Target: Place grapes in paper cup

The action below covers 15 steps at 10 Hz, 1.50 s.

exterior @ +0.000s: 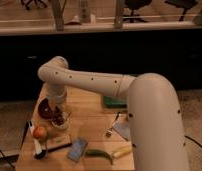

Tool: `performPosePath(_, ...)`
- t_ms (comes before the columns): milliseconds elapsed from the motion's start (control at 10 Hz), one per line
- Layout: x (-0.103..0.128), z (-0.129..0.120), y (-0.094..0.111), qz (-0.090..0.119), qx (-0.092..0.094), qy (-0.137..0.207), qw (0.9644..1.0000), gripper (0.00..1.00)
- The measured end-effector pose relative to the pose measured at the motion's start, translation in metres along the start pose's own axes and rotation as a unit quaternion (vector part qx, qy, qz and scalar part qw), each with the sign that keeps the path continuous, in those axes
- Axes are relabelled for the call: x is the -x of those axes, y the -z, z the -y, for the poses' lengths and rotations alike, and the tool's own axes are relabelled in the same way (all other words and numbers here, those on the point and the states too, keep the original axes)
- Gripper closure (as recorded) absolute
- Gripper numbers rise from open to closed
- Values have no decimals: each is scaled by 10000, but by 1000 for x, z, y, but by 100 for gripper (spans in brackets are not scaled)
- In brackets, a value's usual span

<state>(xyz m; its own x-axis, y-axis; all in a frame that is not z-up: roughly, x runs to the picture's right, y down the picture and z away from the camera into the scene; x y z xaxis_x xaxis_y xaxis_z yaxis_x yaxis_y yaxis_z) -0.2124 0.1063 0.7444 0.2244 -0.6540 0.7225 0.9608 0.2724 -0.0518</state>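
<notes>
Wooden counter [91, 125]: the gripper [58, 111] hangs over the paper cup [64, 125], grapes [59, 120] at its mouth; its hold cannot be told. Seemingly the placing step; next, release and lift.

One end effector [59, 113] over one paper cup [63, 126]; one grape bunch [58, 120]; one bowl [44, 108]

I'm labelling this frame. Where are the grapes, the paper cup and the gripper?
grapes [58, 120], camera view, on the dark berries below the gripper.
paper cup [65, 126], camera view, on its pale right wall.
gripper [59, 112], camera view, at its tip, just above the cup.
</notes>
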Motion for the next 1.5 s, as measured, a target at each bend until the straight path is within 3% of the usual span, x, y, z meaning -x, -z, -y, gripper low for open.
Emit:
performPosePath(600,3,3,1,-31,-40,-21,10000,22)
performPosePath(1500,0,2,5,-39,-87,42,9999,20)
